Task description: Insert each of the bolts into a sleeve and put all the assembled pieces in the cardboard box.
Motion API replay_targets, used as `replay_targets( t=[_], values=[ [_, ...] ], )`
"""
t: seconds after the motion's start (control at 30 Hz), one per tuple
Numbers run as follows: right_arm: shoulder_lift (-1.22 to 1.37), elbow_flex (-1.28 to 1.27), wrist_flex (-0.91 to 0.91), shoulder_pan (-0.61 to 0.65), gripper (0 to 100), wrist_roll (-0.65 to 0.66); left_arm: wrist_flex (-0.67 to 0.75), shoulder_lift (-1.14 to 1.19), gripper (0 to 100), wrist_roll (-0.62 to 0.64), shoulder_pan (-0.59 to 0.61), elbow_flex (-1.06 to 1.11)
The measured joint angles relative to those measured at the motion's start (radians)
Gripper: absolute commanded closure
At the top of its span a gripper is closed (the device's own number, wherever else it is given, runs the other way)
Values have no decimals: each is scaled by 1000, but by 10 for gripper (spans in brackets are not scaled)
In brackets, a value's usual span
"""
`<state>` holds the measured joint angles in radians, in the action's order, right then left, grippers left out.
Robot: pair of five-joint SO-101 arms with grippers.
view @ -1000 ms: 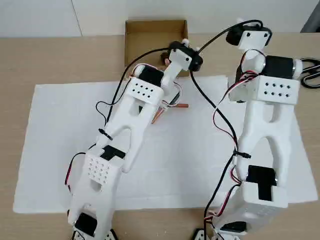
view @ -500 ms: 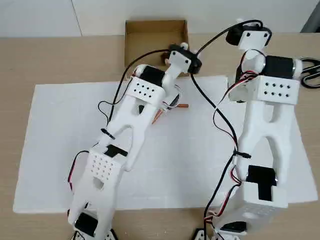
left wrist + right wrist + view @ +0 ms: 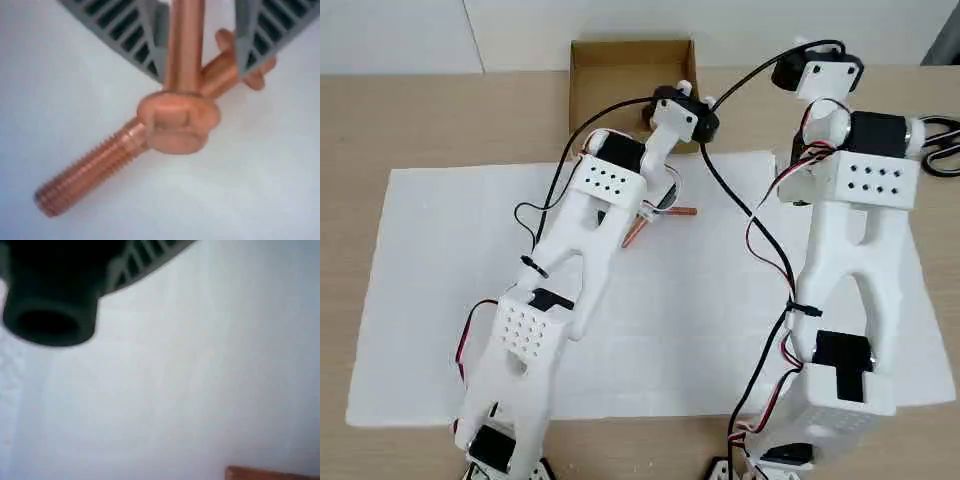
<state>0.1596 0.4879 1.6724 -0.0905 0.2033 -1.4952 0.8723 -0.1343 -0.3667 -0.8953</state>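
Observation:
My left gripper [image 3: 195, 55] is shut on the shaft of a copper bolt [image 3: 182, 50], whose flanged head faces the camera. Under it a second copper bolt [image 3: 90, 170] lies on the white sheet. From above, two copper bolts [image 3: 638, 230] [image 3: 685, 211] show beside the left arm, a little short of the open cardboard box [image 3: 615, 85]. In the right wrist view a black sleeve [image 3: 50, 315] is held over the sheet with its open end toward the camera, and my right gripper is shut on it.
A white sheet [image 3: 450, 280] covers most of the wooden table [image 3: 440, 120]. The box stands at the far edge, past the sheet. Black looped items [image 3: 942, 140] lie at the far right. Cables run from both arms across the sheet's middle.
The left arm's wrist has drifted slightly left and toward the box. The right arm has stayed still.

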Motion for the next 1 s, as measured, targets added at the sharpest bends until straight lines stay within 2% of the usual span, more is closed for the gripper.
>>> replay_targets(
  t=[1.0],
  values=[
    [0,0,0,0,994,0,3,37,907,2,0,2]
  ],
)
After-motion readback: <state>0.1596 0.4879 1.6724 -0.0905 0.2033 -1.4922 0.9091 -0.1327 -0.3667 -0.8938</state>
